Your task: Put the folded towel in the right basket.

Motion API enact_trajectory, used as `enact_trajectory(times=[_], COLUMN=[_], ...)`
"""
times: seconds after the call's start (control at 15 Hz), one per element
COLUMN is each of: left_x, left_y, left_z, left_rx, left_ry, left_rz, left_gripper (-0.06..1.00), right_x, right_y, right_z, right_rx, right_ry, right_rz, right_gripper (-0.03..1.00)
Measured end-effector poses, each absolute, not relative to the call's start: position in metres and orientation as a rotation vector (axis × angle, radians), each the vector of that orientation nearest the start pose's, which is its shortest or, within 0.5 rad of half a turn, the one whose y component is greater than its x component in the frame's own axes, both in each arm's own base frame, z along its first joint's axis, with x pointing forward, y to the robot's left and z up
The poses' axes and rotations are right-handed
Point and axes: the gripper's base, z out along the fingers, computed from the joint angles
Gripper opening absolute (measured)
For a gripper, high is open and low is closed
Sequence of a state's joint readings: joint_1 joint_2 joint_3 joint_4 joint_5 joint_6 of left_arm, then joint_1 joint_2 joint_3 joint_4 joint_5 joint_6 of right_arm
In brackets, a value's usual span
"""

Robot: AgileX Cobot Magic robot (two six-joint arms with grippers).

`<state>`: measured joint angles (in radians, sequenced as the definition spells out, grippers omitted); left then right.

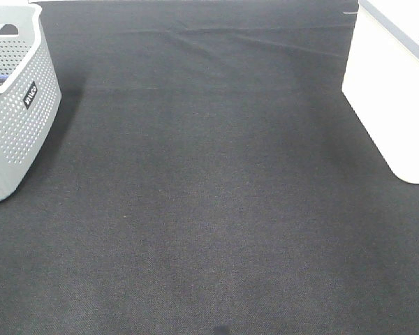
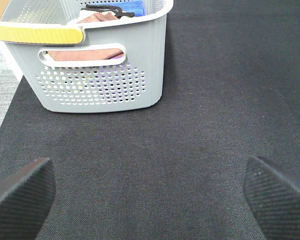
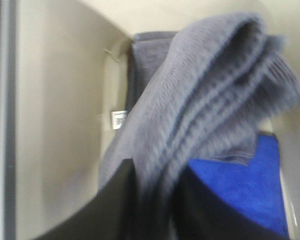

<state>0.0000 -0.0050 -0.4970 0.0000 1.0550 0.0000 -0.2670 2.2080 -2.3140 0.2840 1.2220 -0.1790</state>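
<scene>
The folded towel [image 3: 210,95] is grey and ribbed. It hangs bunched between the dark fingers of my right gripper [image 3: 157,185], inside the white right basket [image 3: 60,125]. That gripper is shut on it; the picture is blurred. A blue towel [image 3: 245,185] and another grey cloth [image 3: 145,60] lie below it in the basket. In the exterior high view only the white basket's side [image 1: 391,98] shows at the right edge, and neither gripper is in sight. My left gripper [image 2: 150,195] is open and empty above the black cloth.
A grey perforated basket [image 1: 21,118] stands at the far left. The left wrist view shows it [image 2: 100,75] ahead of the left gripper, holding a pinkish towel [image 2: 90,52] and a blue one [image 2: 132,6]. Black cloth [image 1: 209,195] covers the table.
</scene>
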Motion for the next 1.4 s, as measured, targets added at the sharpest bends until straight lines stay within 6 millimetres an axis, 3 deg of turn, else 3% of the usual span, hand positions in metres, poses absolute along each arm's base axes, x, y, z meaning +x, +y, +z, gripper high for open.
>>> enact_trajectory(times=[0.13, 0.27, 0.47, 0.6, 0.67, 0.87, 1.0, 1.07, 1.2, 1.4], left_x=[-0.005, -0.005, -0.005, -0.005, -0.005, -0.005, -0.005, -0.005, -0.005, -0.005], left_y=[0.0, 0.0, 0.0, 0.0, 0.0, 0.0, 0.0, 0.0, 0.0, 0.0], left_z=[0.277, 0.277, 0.277, 0.277, 0.277, 0.277, 0.277, 0.277, 0.277, 0.277], left_rx=[0.0, 0.0, 0.0, 0.0, 0.0, 0.0, 0.0, 0.0, 0.0, 0.0], left_ry=[2.037, 2.037, 2.037, 2.037, 2.037, 2.037, 2.037, 2.037, 2.037, 2.037], left_rz=[0.0, 0.0, 0.0, 0.0, 0.0, 0.0, 0.0, 0.0, 0.0, 0.0], left_gripper=[0.97, 0.97, 0.97, 0.97, 0.97, 0.97, 0.97, 0.97, 0.97, 0.97], right_x=[0.476, 0.476, 0.473, 0.467, 0.467, 0.447, 0.443, 0.428, 0.399, 0.335], right_y=[-0.107, -0.105, -0.081, -0.052, -0.052, 0.015, 0.022, 0.032, 0.031, 0.026], right_z=[0.32, 0.322, 0.34, 0.361, 0.361, 0.389, 0.392, 0.397, 0.4, 0.397], right_rx=[0.164, 0.159, 0.095, 0.017, 0.017, -0.163, -0.18, -0.203, -0.199, -0.194], right_ry=[2.548, 2.545, 2.511, 2.472, 2.472, 2.431, 2.433, 2.445, 2.487, 2.57], right_rz=[0.198, 0.203, 0.229, 0.25, 0.25, 0.31, 0.322, 0.34, 0.337, 0.273], right_gripper=[0.69, 0.85, 0.86, 0.86, 0.86, 0.86, 0.86, 0.86, 0.86, 0.86])
